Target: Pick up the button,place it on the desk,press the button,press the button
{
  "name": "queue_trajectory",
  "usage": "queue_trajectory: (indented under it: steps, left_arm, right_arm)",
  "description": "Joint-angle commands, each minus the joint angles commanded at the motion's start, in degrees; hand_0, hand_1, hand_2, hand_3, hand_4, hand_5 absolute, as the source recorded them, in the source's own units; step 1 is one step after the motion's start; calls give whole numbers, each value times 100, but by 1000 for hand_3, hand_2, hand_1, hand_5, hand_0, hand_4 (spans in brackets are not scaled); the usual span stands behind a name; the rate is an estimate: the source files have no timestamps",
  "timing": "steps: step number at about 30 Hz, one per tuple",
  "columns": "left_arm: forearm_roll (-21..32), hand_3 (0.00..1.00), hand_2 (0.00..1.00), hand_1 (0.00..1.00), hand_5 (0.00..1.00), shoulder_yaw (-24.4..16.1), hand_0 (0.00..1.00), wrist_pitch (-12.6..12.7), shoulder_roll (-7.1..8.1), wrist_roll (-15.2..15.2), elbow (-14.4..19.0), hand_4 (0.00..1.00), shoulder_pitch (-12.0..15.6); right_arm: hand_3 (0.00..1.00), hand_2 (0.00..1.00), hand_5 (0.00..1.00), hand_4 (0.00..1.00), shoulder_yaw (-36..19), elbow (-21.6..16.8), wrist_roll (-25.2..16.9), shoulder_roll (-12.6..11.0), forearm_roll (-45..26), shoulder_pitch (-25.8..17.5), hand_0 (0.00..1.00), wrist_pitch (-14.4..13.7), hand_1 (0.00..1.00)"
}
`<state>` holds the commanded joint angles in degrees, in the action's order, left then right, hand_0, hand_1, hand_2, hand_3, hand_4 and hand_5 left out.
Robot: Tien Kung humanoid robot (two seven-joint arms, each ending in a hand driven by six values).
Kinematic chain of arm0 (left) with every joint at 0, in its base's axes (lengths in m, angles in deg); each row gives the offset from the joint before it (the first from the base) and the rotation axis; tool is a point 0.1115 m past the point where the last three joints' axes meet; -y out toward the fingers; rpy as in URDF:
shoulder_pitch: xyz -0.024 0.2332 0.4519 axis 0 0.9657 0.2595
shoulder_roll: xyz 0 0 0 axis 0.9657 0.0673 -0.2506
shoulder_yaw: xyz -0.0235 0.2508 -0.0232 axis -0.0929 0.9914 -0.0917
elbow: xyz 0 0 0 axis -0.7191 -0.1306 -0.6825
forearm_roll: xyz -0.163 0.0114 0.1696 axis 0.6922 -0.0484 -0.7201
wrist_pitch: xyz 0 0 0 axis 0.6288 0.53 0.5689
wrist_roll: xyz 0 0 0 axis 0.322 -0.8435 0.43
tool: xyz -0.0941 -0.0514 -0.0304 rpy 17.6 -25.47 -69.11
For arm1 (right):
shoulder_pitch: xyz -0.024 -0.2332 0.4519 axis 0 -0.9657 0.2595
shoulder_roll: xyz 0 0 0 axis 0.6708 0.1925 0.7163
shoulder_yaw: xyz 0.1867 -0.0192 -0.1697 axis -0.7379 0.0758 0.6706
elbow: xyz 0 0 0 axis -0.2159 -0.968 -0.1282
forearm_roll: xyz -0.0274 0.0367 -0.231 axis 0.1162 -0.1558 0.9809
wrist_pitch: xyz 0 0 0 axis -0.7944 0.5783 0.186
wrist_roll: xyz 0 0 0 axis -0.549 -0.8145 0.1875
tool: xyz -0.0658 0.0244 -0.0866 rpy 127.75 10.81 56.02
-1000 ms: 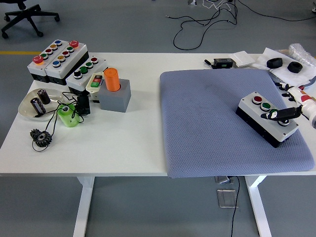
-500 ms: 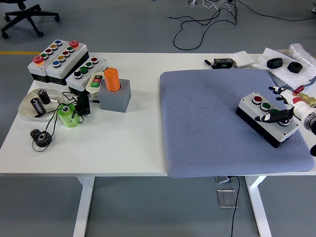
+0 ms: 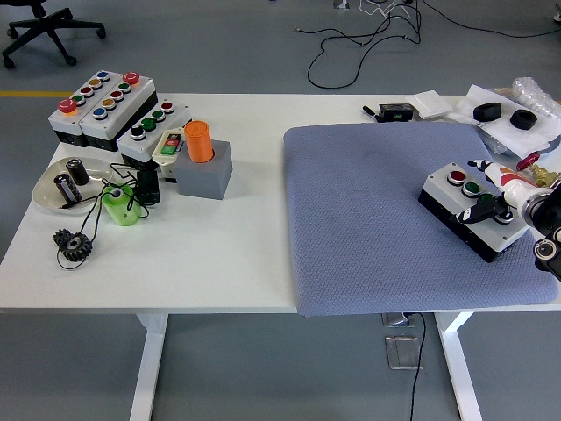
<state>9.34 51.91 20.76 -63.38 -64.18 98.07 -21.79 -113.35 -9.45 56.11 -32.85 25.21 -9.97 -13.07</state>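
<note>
A white-topped button box [image 3: 465, 213] with a black base lies at an angle on the right part of the blue-grey mat [image 3: 368, 219]. Its red button [image 3: 457, 176] and green button [image 3: 472, 187] show; the right end is covered by my right hand [image 3: 489, 191]. That hand comes in from the right edge, open, with its fingers spread over the box's right end: one dark finger [image 3: 482, 213] lies across the top and pale fingers [image 3: 493, 169] reach past the far side. The box rests flat on the mat. My left arm is out of view.
At the back left stand two larger button boxes [image 3: 101, 107] and a smaller one [image 3: 153, 127]. Beside them are a grey block with an orange cylinder [image 3: 203, 158], a clear dish [image 3: 53, 197], a green part [image 3: 118, 206] and a black gear [image 3: 72, 243]. Black items [image 3: 500, 112] lie at the back right.
My right hand has come further in from the right edge and turned, its fingers spreading over the box's right end. The box has not moved.
</note>
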Motion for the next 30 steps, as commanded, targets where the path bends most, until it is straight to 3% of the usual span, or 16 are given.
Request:
queue_trajectory:
  steps: [1, 2, 7, 8, 19, 20, 25, 26, 30]
  left_arm:
    - [-2, 455, 485, 515, 972, -2, 596, -1, 1, 1, 0, 278, -1]
    - [-3, 454, 485, 516, 972, -3, 596, -2, 1, 1, 0, 278, -2]
    - [-17, 454, 485, 516, 972, -9, 596, -5, 4, 4, 1, 278, -5]
    - [-14, 452, 485, 516, 970, -6, 596, -5, 4, 3, 0, 278, -5]
    - [-15, 451, 484, 515, 971, -18, 596, 3, 12, 3, -3, 278, -14]
    - [-12, 449, 484, 515, 968, -17, 597, 3, 13, 3, -2, 278, -14]
    - [-14, 449, 484, 515, 968, -8, 597, 4, 15, 9, -3, 278, -15]
    - [-13, 448, 483, 515, 970, -8, 598, 5, 14, 9, -3, 279, -14]
    - [-15, 448, 483, 515, 970, -11, 598, 7, 14, 10, -2, 279, -11]
  right_arm:
    - [998, 979, 196, 972, 16, 33, 44, 20, 48, 33, 964, 24, 892]
    - [967, 833, 199, 970, 25, 52, 69, 32, 75, 52, 876, 37, 765]
    - [967, 833, 199, 970, 76, 175, 304, 119, 158, 174, 876, 239, 765]
    - [913, 715, 207, 967, 91, 200, 348, 134, 172, 196, 787, 274, 670]
    - [885, 659, 208, 963, 214, 426, 658, 289, 445, 428, 730, 470, 615]
    - [804, 536, 206, 960, 231, 459, 685, 304, 464, 455, 597, 499, 487]
    - [804, 536, 206, 960, 317, 610, 770, 362, 517, 513, 597, 645, 487]
    - [706, 444, 209, 960, 327, 625, 770, 369, 540, 513, 488, 665, 398]
    - [706, 444, 209, 960, 390, 635, 770, 376, 625, 487, 488, 640, 398]
